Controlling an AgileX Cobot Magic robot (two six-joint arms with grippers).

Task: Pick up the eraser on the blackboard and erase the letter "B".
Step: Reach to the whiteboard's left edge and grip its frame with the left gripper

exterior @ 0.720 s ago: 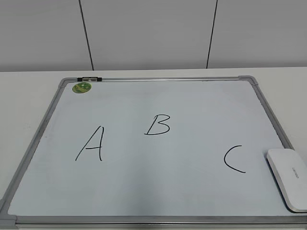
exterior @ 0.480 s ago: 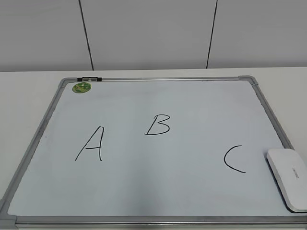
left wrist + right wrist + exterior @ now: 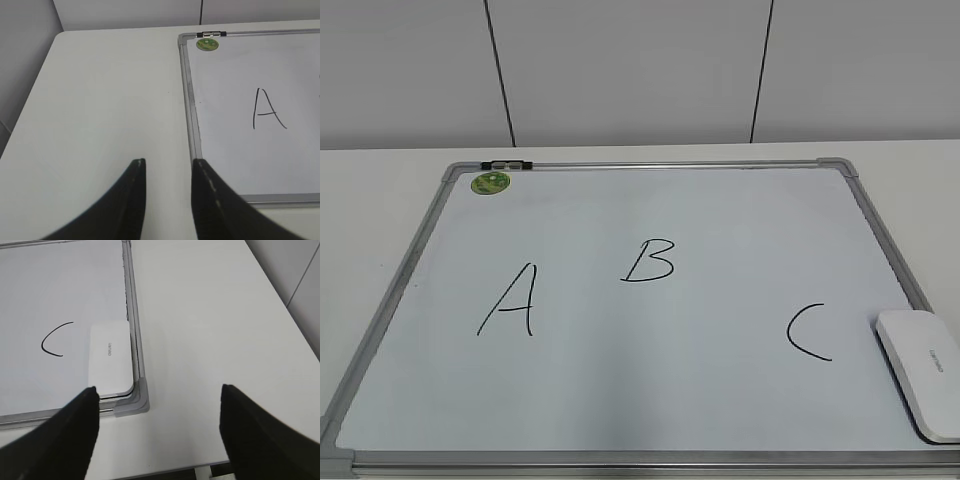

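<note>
Step in hand: pickup, not yet begun. Eraser [image 3: 921, 372] lies flat at near-right corner of blackboard [image 3: 412, 262], long side tight to right frame, just beside the "C" [image 3: 808, 332]; letter "B" [image 3: 648, 261] mid-board, intact, well apart from eraser. Right gripper [image 3: 157, 402] above table off that corner, jaws wide apart, empty; eraser ahead-left of left finger. Left gripper [image 3: 168, 167] off board's left edge, jaws narrowly apart, empty. Judgement: right arm shld shift left over eraser, span its short width, descend square; frame rail may foul outer finger, so approach w/ care.
</note>
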